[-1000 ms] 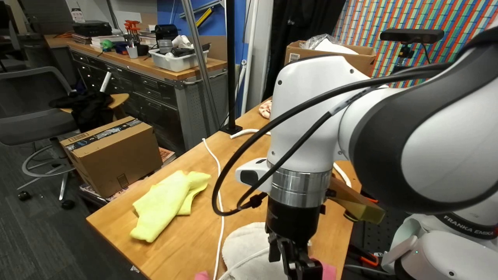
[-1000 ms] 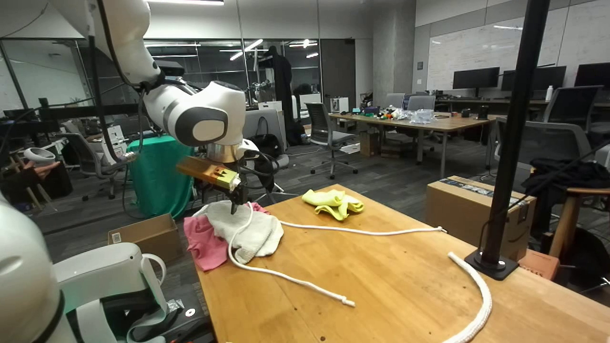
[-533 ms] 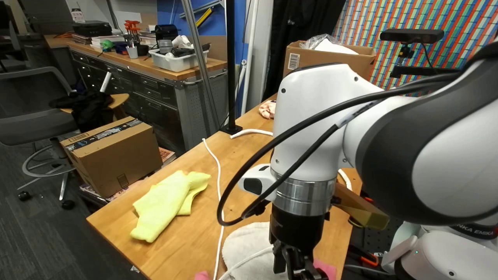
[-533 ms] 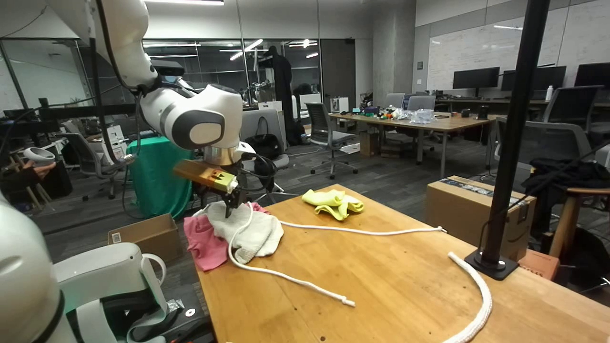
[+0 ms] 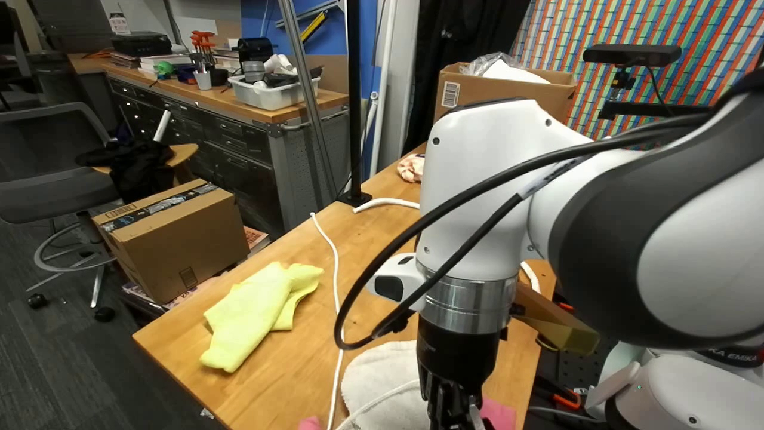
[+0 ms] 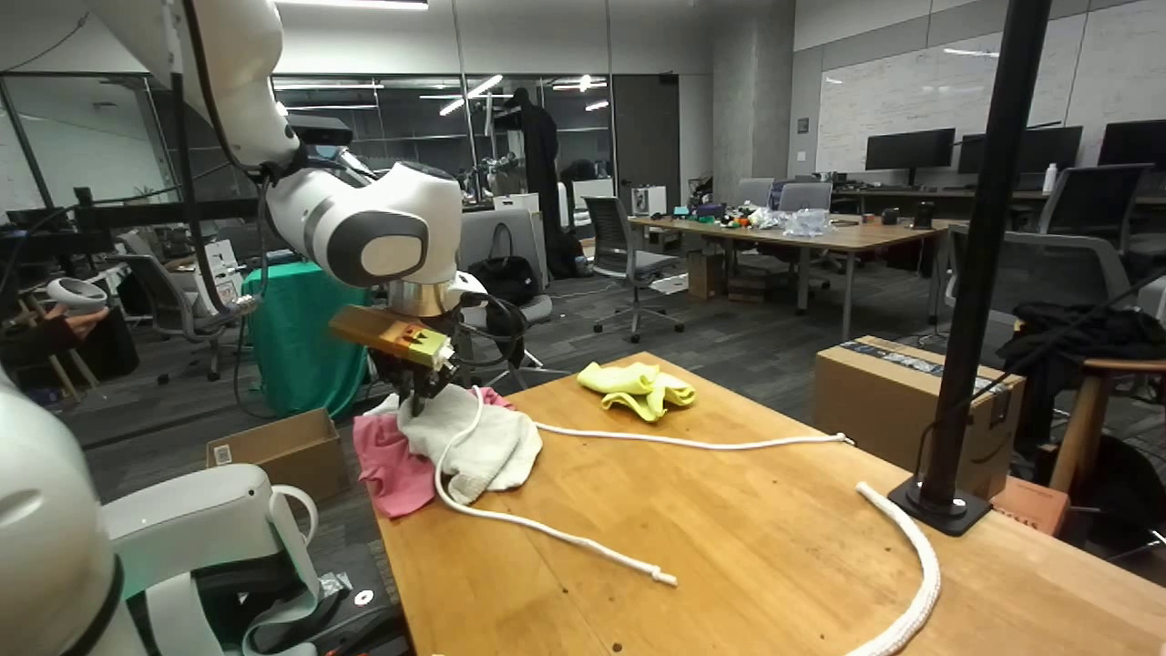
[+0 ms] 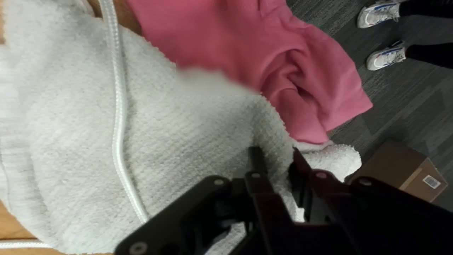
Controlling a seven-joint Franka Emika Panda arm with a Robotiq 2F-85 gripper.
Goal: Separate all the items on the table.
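A white-grey cloth (image 7: pixel 177 127) lies over a pink cloth (image 6: pixel 401 469) at the table's (image 6: pixel 692 492) end. My gripper (image 7: pixel 276 152) has closed on a raised fold of the white-grey cloth near its edge, with the fold filling the gap between the fingertips. In an exterior view the gripper (image 6: pixel 419 405) points down into this cloth. Across the cloth runs a thin white rope (image 6: pixel 556 528), beside the jaws and not between them. A yellow cloth (image 5: pixel 262 316) rests apart near the table edge. Farther along lies a pinkish-beige cloth (image 5: pixel 409 168), partly hidden by the arm.
A thicker white rope (image 6: pixel 915 565) curves near a black pole (image 6: pixel 966 364) fixed to the table. Below the table end, a cardboard box (image 6: pixel 278 456) sits on the floor. Another cardboard box (image 5: pixel 173 239) stands beside the table.
The gripper has come down a little onto the white-grey cloth and its jaws have closed, bunching the cloth up between them. The yellow cloth stays where it was.
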